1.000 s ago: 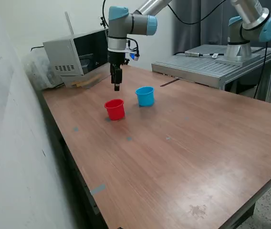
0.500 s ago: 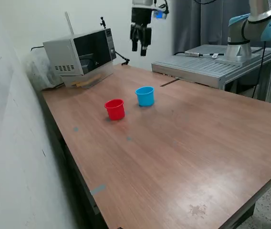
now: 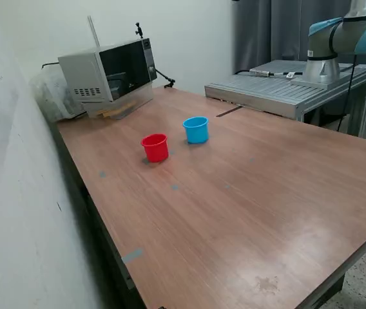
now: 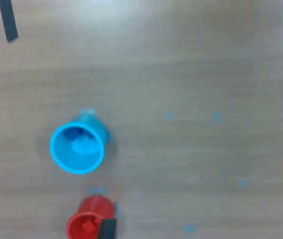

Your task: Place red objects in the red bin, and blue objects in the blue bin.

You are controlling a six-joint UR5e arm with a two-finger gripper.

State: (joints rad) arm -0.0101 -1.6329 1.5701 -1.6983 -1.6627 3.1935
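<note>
The red cup and the light blue cup stand upright side by side on the wooden table. The wrist view looks down on them from high above: blue cup, red cup at the picture's edge. Blurred shapes lie inside both cups; I cannot tell what they are. No red or dark blue cubes show on the table. My gripper is out of the exterior view. In the wrist view only its two dark fingertips show, far apart with nothing between them.
A grey microwave-like box stands at the table's far corner, towards the exterior view's left. A metal platform with a second arm is at the back right. Small blue tape marks dot the table.
My arm rose from just above the red cup, moved up and towards the exterior view's right, and has now left the exterior view. The cups have not moved.
</note>
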